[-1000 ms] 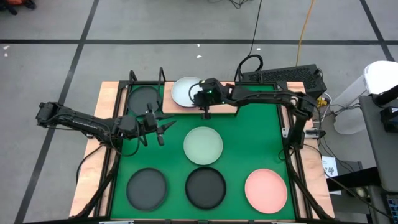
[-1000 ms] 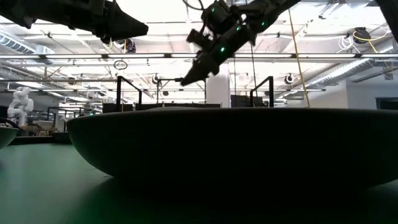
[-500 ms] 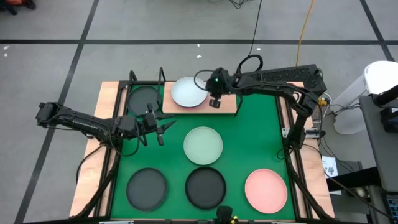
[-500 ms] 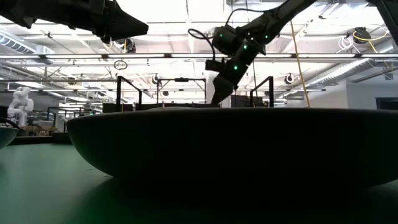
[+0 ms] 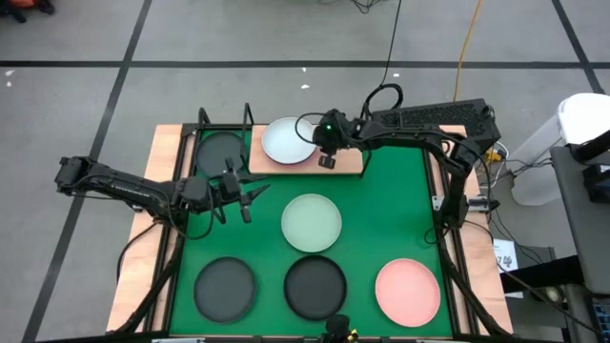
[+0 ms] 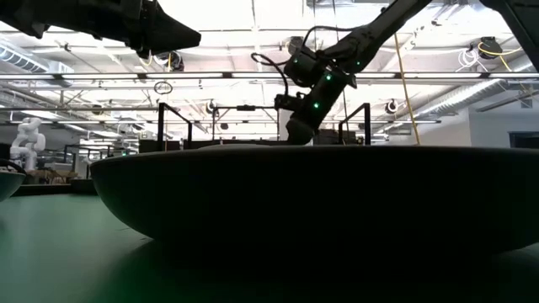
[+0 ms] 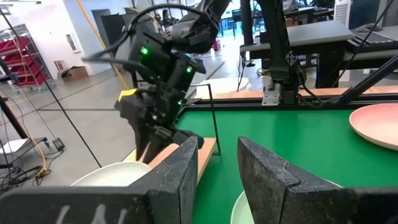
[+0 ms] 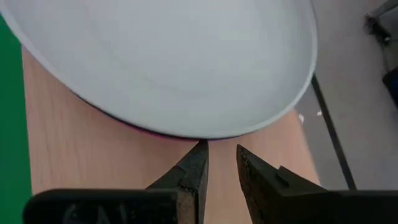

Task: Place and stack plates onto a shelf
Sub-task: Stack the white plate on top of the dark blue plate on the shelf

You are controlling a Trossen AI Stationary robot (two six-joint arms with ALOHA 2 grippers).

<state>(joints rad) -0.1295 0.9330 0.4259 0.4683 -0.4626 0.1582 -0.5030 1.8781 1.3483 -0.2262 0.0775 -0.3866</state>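
The shelf [image 5: 349, 163], a light-wood board in a black wire frame, stands at the table's far edge. On it is a white plate [image 5: 289, 141]; in the right wrist view a thin magenta edge [image 8: 144, 130] shows under the white plate [image 8: 168, 56]. My right gripper [image 5: 327, 161] slants down over the bare board just right of that plate, its fingertips [image 8: 221, 155] a little apart at the rim, nothing between them. My left gripper [image 5: 255, 195] hangs level and open over the mat's left part, empty. My right gripper: one fingertip [image 8: 199, 149] reaches the white plate's rim [image 8: 205, 138] on the side toward the table's right edge, slanting down from that side. Whether it touches the rim cannot be told. The plate lies flat on the shelf.
On the green mat [image 5: 381, 205] lie a pale green plate [image 5: 311, 221], three dark plates [image 5: 225, 289] [image 5: 315, 286] and a pink plate [image 5: 408, 291]. The nearest dark plate [image 6: 320, 202] fills the low view. A keyboard [image 5: 434, 116] lies behind the shelf.
My right gripper has gone from the mat's far edge, in front of the white plate, toward the table's far right and down. It has tipped further downward and come to the board beside the plate's right rim. The plates have stayed where they were.
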